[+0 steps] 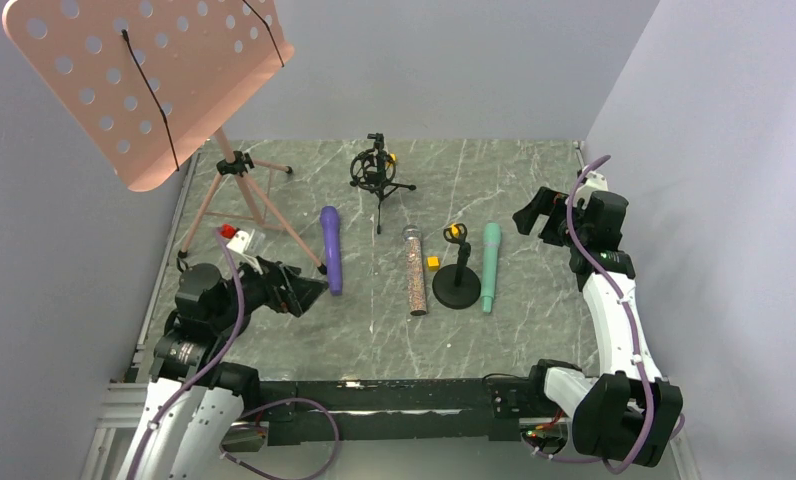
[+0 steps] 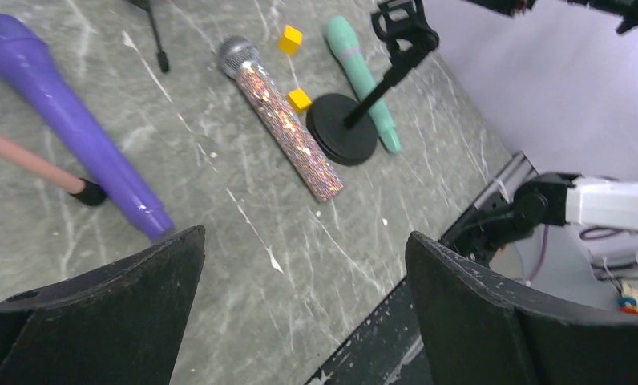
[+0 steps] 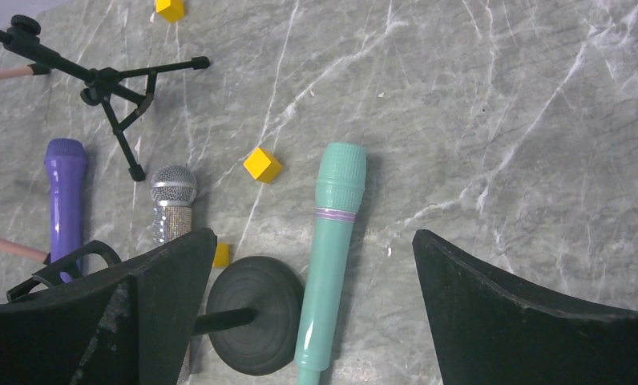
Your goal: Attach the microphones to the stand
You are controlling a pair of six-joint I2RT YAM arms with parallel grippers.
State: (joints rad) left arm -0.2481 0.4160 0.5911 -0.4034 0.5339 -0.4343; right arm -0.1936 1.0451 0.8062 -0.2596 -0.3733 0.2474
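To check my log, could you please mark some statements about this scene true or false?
1. The purple microphone, glitter microphone and mint microphone all lie on the table. True.
2. The mint microphone sits in the round-base stand's clip. False: it lies beside the base.
3. The left gripper holds the purple microphone. False: it is open and empty.
4. The glitter microphone lies between the other two. True.
5. The right gripper is open. True.

top view looks down from behind; 2 wrist views angle down closer, sharing the round-base stand (image 2: 340,136).
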